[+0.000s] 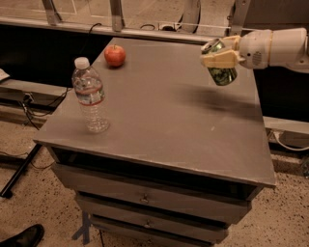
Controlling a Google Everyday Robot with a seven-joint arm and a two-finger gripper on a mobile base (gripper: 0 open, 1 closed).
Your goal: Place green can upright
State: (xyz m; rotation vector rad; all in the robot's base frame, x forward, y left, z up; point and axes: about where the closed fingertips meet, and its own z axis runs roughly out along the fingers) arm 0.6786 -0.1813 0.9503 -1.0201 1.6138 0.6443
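The gripper (217, 53) hung over the bench (169, 116) near its right edge, clamped on the tilted green can (223, 75), held off the surface. The water bottle (90, 96) stood near the left edge and the apple (115, 55) by the far edge, with bare bench between.

A single camera looks down on the counter (159, 120) from above and in front of its near edge, facing the far edge and the railing (116, 14) beyond. It stands near enough that the top fills most of the frame, with the drawer fronts (145, 198) showing below. The gripper (219, 52), clamped on the green can (223, 72), hangs above the far right corner.
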